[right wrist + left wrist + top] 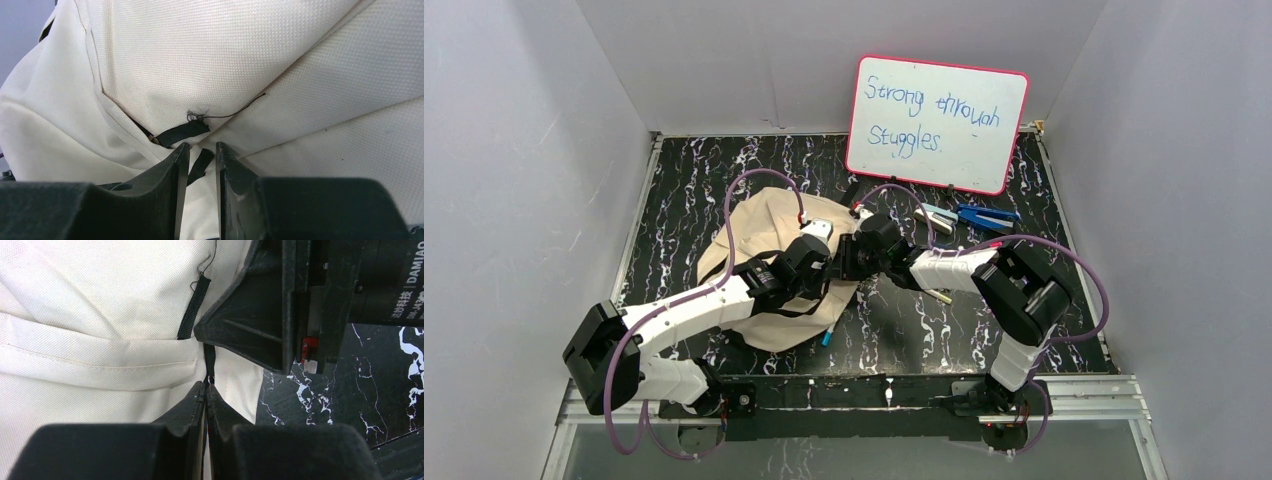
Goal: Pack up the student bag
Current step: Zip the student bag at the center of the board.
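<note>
**Both grippers meet at the bag's right edge**

The student bag (759,212) lies flat at centre-left of the top view on the dark marbled table (674,190). A bare strip of table separates it from the grey wall at the left. The left arm reaches across the cloth from the lower left. In its wrist view the left gripper (206,389) has its fingers pressed fully together on a thin black strip (209,360) coming off the bag's seam. This looks meant to pin that edge and hold it taut.

Just to the right, the right gripper (202,150) comes in from the opposite side, and the two tools nearly touch. Its jaws stand a narrow gap apart, straddling a short black tab (201,166). Whether the pads already press on it cannot be told. The tab is probably a zipper pull to be drawn away from the pinned side.

A blue-capped pen (827,337) lies at the bag's lower edge. Right of the bag the table is bare up to the right forearm but for a yellow-tipped pen, so there is room to pull that way. Further right and up, blue-handled tools (972,214) lie below a whiteboard (936,122), close to the right wall.
</note>
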